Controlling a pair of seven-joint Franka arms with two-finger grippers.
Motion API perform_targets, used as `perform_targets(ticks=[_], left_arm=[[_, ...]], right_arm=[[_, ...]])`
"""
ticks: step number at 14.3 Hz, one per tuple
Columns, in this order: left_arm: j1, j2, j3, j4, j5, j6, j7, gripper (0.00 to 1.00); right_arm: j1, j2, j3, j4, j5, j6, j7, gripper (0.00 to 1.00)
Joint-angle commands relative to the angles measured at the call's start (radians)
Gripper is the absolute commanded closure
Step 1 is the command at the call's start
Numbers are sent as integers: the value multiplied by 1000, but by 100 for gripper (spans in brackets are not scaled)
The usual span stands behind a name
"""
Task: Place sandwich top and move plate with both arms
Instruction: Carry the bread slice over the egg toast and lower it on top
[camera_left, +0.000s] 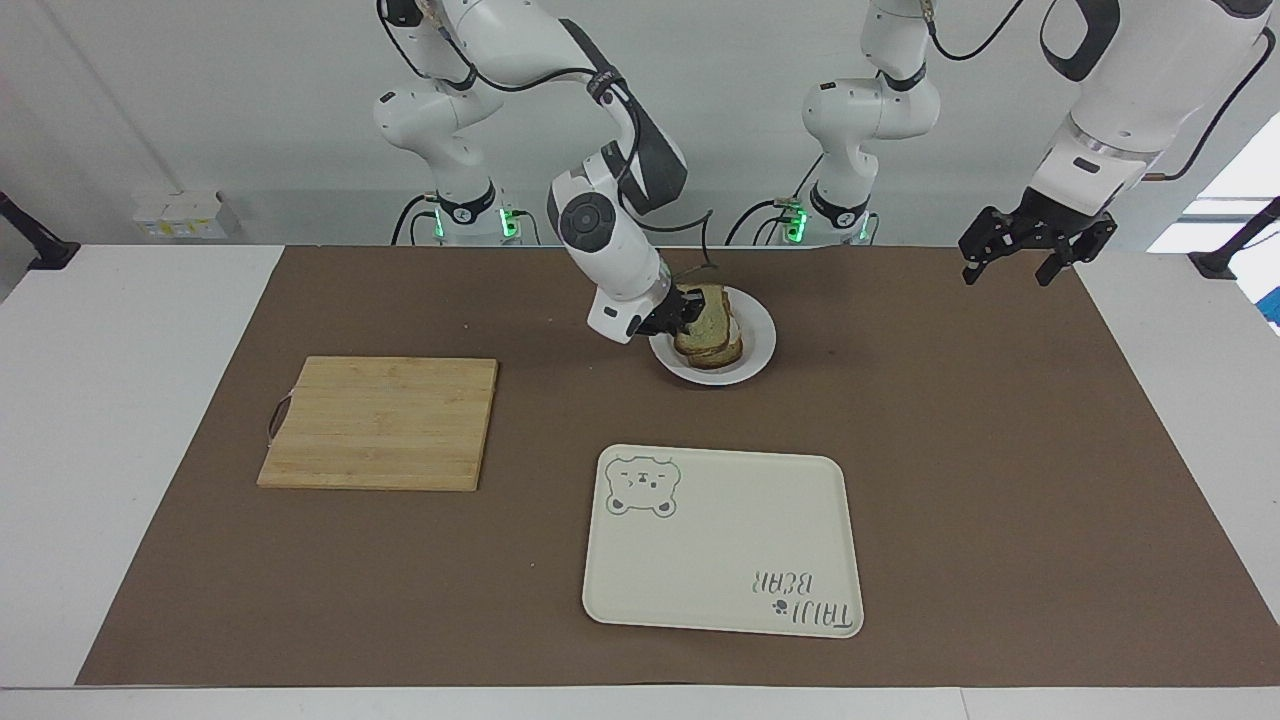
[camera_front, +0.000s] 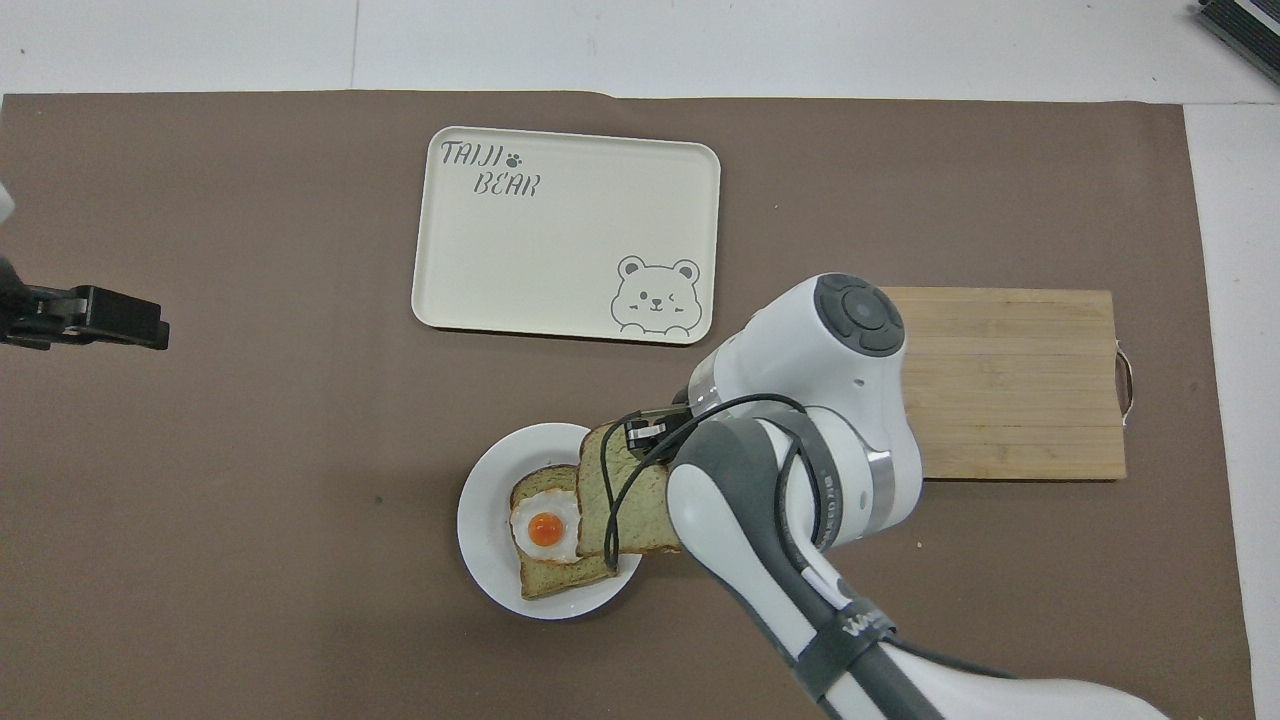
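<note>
**Bread top high above the egg toast**

A big brown mat (camera_left: 1000, 480) covers the white table, and a plain wall stands by the robots. On the mat you have a wooden cutting board (camera_left: 380, 422) toward the right arm's end, a cream tray with a bear drawing (camera_left: 722, 540) farther from the robots, and the plate (camera_left: 760, 345) near the middle.

Your right gripper (camera_left: 683, 312) is over the plate's edge. Its fingers are closed on one side of the sandwich top (camera_left: 708, 318), and the slice hangs flat, well above the toast with the fried egg (camera_front: 545, 528). From above, the slice covers only part of the toast and the yolk shows beside it, so it does not look lined up yet.

The sandwich top is a pale slice with a brown crust and a rounded end. It looks soft, so squeeze it gently.

Your left gripper (camera_left: 1035, 245) waits in the air over the left arm's end of the mat, with its fingers spread apart and nothing in them.

So you are about halfway. You have the bread at the plate, I think. You need to slide it over the egg, let go, and then move the plate with both arms, likely to the tray.
</note>
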Motion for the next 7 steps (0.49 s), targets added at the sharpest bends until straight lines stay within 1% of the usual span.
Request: perform_targets(ticks=[1,7], left_arm=[[13,-8,-8,7,4,-18,-6,0],[13,-8,-8,8,2,-18,-6,0]], right_arm=[[60,14,-7,-21,25,46,9,100],[63,-5,-7,-63,21,48,-2,100]])
